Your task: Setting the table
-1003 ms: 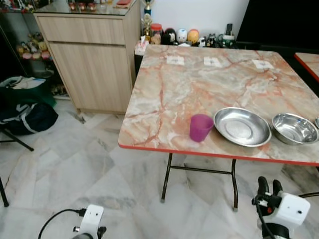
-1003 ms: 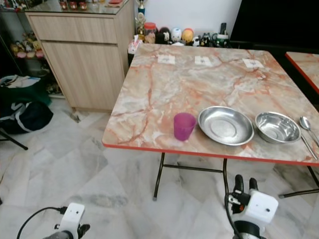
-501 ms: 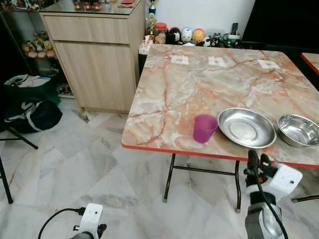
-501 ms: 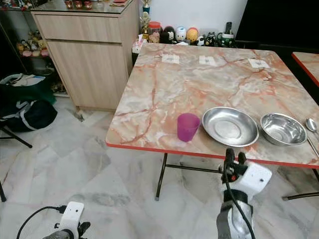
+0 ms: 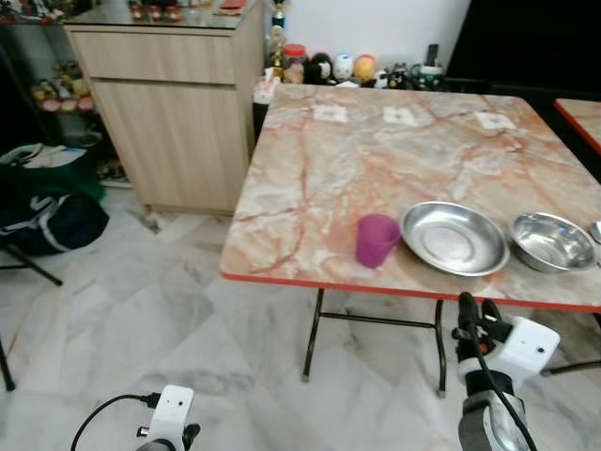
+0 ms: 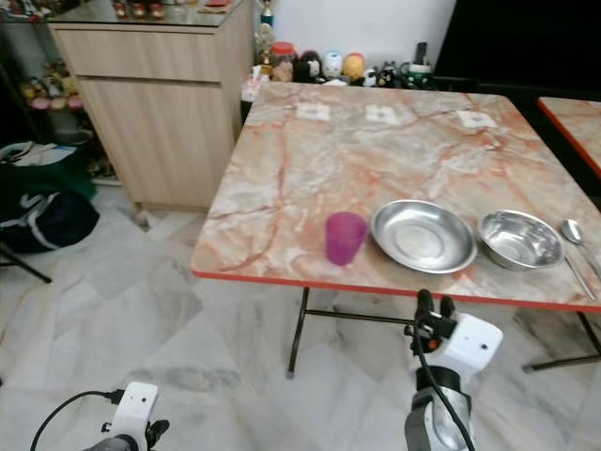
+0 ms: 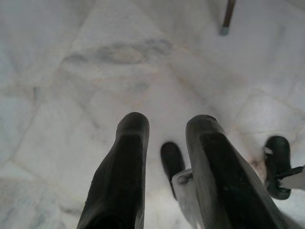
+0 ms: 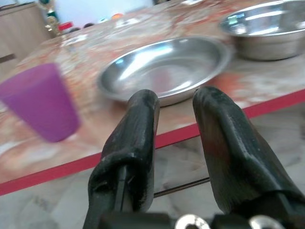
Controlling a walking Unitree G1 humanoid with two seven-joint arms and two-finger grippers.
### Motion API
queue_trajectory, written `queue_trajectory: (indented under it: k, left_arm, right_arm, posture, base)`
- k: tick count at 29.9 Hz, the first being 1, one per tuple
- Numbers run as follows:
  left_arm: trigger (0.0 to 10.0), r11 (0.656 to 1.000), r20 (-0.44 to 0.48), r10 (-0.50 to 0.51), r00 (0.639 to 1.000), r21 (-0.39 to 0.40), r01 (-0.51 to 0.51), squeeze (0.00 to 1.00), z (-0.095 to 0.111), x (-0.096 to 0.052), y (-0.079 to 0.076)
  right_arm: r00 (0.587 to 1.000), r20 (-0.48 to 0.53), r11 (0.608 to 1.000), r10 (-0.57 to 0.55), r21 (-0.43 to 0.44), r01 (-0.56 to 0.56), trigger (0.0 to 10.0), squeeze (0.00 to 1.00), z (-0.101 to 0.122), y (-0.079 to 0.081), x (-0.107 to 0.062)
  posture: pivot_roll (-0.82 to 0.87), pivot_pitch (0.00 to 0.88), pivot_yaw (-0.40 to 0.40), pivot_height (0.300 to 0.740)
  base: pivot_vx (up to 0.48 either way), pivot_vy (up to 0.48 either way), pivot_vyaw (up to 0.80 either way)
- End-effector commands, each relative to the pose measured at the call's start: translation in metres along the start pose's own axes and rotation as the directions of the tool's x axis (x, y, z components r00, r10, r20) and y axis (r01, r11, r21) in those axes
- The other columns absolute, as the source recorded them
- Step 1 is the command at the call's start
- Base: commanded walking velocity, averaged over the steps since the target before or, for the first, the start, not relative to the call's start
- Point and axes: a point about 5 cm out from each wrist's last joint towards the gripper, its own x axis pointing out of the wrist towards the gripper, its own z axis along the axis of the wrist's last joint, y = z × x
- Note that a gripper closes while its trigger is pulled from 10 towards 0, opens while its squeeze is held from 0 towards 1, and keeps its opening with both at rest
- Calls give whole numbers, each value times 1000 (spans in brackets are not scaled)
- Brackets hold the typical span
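Steel plate (image 6: 423,235), shallow and shiny, sits between purple plastic cup (image 6: 345,237) and steel bowl (image 6: 521,239) on marble-pattern table (image 6: 310,169). My right gripper (image 6: 430,305) just in front of the red edge, slightly parted, empty.

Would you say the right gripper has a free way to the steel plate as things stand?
Probably yes. The right gripper is raised just before the table's near edge, empty, fingers slightly apart and aimed at the plate. Nothing lies between; the purple cup stands off to its left.

I am finding no writing I can read; the three white cards (image 5: 402,116) lying on the table (image 5: 310,188) far from the cup (image 5: 376,240) are too small.
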Motion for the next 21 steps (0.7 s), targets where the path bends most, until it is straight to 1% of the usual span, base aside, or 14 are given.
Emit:
queue_trajectory:
  k: [1, 7, 9, 10, 11, 12, 13, 14, 15, 17, 18, 19, 21]
  left_arm:
    - [10000, 1000, -10, -13, 1000, -1, 13, 0, -2, 0, -5]
    - [10000, 1000, -11, -14, 1000, -2, 14, 0, -3, 0, -6]
    - [10000, 1000, -10, -13, 1000, -3, 13, 0, -2, 0, -6]
    - [10000, 1000, -9, -11, 1000, -4, 11, 0, -1, 1, -5]
    - [10000, 1000, -9, -9, 1000, -5, 9, 0, -1, 1, -5]
    - [10000, 1000, -9, -9, 1000, -5, 9, 0, -1, 1, -5]
    - [10000, 1000, -8, -7, 1000, -7, 7, 0, 0, 1, -5]
    - [10000, 1000, -8, -6, 1000, -8, 6, 0, 0, 1, -5]
    - [10000, 1000, -8, -6, 1000, -8, 6, 0, 0, 1, -5]
    - [10000, 1000, -7, -3, 1000, -11, 3, 0, 1, 1, -4]
    - [10000, 1000, -5, 2, 1000, -17, -2, 0, 1, 1, -3]
    - [10000, 1000, -5, 3, 1000, -19, -3, 0, 1, 1, -3]
    - [10000, 1000, -5, 5, 1000, -20, -5, 0, 1, 1, -2]
  right_arm:
    - [1000, 5, 1000, -10, -12, 10, 10000, 0, 3, -4, 1]
    - [1000, 6, 1000, 2, -15, -2, 10000, 0, 3, -1, 3]
    - [1000, 4, 1000, 5, -30, -5, 10000, 0, 3, -1, 5]
    - [1000, 11, 998, 22, -54, -22, 10000, 0, 5, 0, 7]
    - [999, 5, 992, 47, -113, -46, 10000, 0, 6, 1, 10]
    - [999, 5, 992, 47, -113, -46, 10000, 0, 6, 1, 10]
    - [996, -1, 975, 93, -205, -91, 10000, 0, 7, 3, 14]
    - [991, 1, 960, 131, -251, -126, 10000, 0, 9, 5, 18]
    - [990, 2, 956, 142, -261, -136, 10000, 0, 10, 6, 19]
    - [985, 20, 914, 170, -376, -150, 10000, 0, 21, -2, 28]
    - [986, 24, 893, 167, -429, -141, 10000, 0, 27, -8, 32]
    - [987, 31, 885, 160, -447, -130, 10000, 0, 30, -11, 34]
    - [987, 49, 881, 156, -458, -116, 10000, 0, 36, -16, 37]
  posture:
    - [56, 0, -47, 740]
    - [55, 0, -49, 740]
    - [55, 0, -49, 740]
    - [54, 0, -48, 740]
    - [52, 0, -46, 740]
    - [52, 0, -46, 740]
    - [48, 0, -41, 740]
    - [50, 0, -40, 740]
    - [50, 0, -40, 740]
    - [58, 0, -45, 740]
    - [58, 0, -44, 740]
    - [54, 0, -42, 740]
    - [54, 0, -42, 740]
  base:
    - [0, 0, 0]
    - [0, 0, 0]
    - [0, 0, 0]
    - [0, 0, 0]
    - [0, 0, 0]
    - [0, 0, 0]
    - [0, 0, 0]
    - [0, 0, 0]
    - [0, 0, 0]
    - [0, 0, 0]
    - [0, 0, 0]
    - [0, 0, 0]
    - [0, 0, 0]
